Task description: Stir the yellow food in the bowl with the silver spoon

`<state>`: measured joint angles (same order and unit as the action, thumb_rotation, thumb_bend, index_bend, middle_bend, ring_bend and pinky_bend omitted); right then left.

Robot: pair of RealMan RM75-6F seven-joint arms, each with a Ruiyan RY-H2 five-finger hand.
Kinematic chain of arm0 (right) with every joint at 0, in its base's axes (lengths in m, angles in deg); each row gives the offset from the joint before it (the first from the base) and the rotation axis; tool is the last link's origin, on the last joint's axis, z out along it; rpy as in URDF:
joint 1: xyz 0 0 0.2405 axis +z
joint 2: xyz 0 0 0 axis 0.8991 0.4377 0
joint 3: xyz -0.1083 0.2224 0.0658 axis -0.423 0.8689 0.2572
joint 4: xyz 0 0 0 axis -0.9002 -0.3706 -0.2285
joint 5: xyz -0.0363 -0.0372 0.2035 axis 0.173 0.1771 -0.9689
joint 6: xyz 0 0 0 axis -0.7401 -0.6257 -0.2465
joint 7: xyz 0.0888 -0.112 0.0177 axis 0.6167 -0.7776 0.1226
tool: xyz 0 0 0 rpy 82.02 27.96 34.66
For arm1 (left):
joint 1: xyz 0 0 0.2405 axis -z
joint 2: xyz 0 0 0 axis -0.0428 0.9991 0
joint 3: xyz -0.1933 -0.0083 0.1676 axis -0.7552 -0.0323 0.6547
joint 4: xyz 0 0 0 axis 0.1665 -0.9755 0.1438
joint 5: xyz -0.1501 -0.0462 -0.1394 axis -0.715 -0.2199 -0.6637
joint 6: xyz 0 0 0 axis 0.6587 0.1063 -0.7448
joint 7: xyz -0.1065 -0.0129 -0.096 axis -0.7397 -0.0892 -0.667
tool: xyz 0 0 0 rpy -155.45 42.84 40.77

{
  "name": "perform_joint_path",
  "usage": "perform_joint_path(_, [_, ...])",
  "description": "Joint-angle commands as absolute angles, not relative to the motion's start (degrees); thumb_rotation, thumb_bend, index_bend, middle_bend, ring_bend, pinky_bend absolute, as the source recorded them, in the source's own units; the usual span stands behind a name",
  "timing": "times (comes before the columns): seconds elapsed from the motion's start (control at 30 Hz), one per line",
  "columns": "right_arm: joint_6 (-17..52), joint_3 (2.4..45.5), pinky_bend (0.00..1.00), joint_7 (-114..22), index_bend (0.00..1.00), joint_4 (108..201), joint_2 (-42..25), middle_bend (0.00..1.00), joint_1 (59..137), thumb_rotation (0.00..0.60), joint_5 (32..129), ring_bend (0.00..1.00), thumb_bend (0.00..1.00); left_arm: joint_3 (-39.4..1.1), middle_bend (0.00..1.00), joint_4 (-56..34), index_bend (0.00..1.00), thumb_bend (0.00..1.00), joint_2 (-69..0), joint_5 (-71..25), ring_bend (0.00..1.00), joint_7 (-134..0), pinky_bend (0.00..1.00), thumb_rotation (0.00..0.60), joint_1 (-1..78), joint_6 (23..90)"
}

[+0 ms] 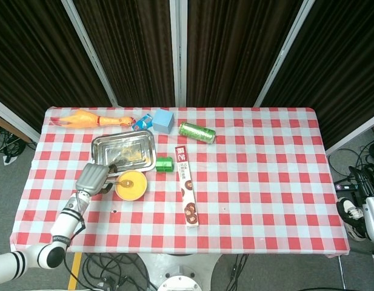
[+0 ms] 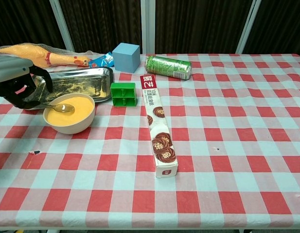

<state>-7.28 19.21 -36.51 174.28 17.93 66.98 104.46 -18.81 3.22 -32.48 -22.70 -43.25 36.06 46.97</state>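
Now the left robot hand (image 2: 21, 86) grips the silver spoon (image 2: 60, 107), its tip resting in the yellow food (image 2: 72, 110) of the bowl (image 2: 72, 125), at the worktop's (image 2: 227, 145) nine o'clock side; the right robot hand (image 1: 373, 219) hangs off the worktop, its state unclear.

A lab-style test rig is showing here: dark curtains (image 1: 138, 48) are hanging behind the checkered tabletop (image 1: 265, 182), and loose cables (image 1: 356, 176) are trailing past its right edge.

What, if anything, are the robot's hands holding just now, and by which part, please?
The left hand holds the silver spoon by its handle end, bowl over the yellow food. The right hand holds nothing visible.
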Motion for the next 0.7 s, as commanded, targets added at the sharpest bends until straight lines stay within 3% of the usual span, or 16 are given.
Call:
perform_joint_path(0.03, [-7.11, 19.13, 0.0, -36.42, 0.0, 174.22, 17.89, 0.12, 66.98, 0.6, 104.36, 0.0, 0.29, -18.43, 0.88, 3.95, 0.44, 0.37, -31.99, -23.54, 0.87, -42.44, 0.94, 0.6, 36.25, 47.02])
perform_joint_path(0.7, [-6.78, 18.91, 0.0, -35.52, 0.0, 173.49, 17.41, 0.11, 66.84, 0.6, 104.11, 0.0, 0.29, -17.17, 0.89, 4.91, 0.53, 0.37, -32.23, -29.36, 0.87, -39.03, 0.94, 0.6, 38.64, 46.35])
